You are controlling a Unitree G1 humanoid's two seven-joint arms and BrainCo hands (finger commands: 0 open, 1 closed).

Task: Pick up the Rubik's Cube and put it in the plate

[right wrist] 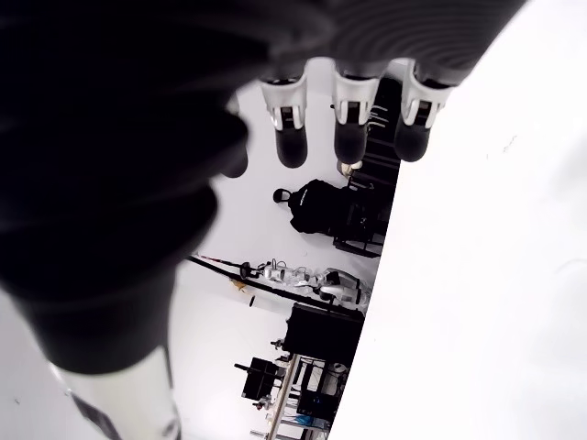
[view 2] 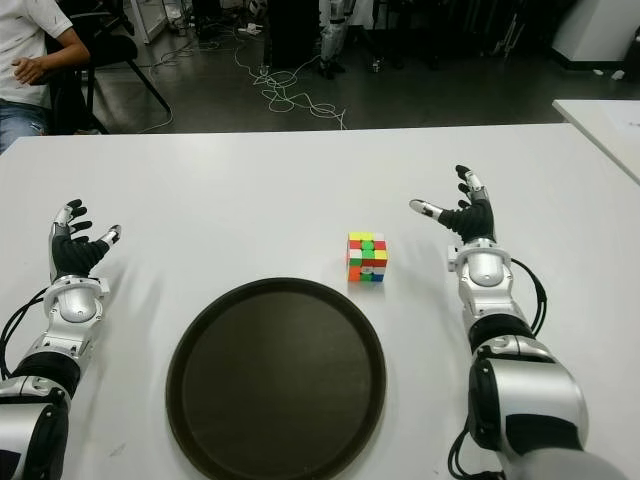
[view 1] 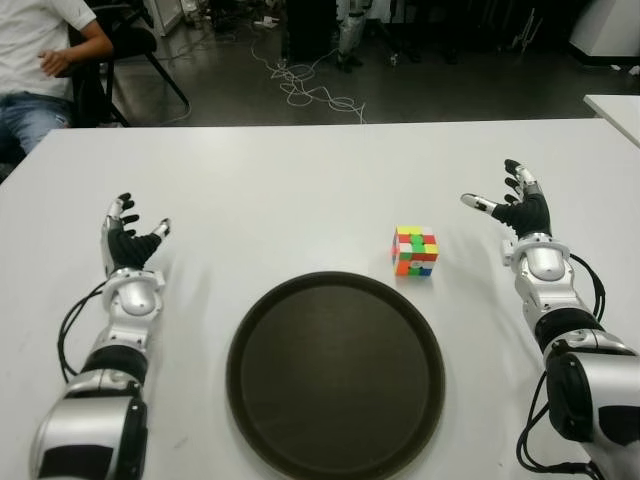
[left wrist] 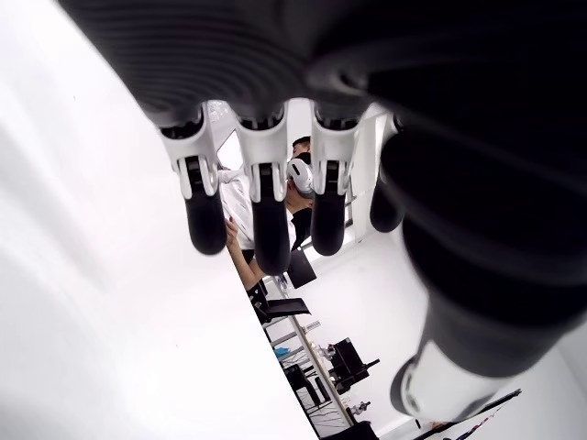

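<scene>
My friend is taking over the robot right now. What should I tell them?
Left robot hand: open, empty, on the white table left of the plate.
Right robot hand: open, empty, to the right of the Rubik's Cube.
Rubik's Cube: on the table, just beyond the plate's far right rim, untouched.
Plate: empty.
Done: nothing.
Left: grasp the cube, probably with the right hand, and set it in the plate.

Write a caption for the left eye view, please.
Both open hands, left hand and right hand, flank the Rubik's Cube beside the empty plate.

White surface (view 1: 300,180) fills most of the frame. Dark round plate (view 1: 335,375) sits lower centre. Rubik's Cube (view 1: 415,251) lies just upper right of it, apart from the rim.
</scene>
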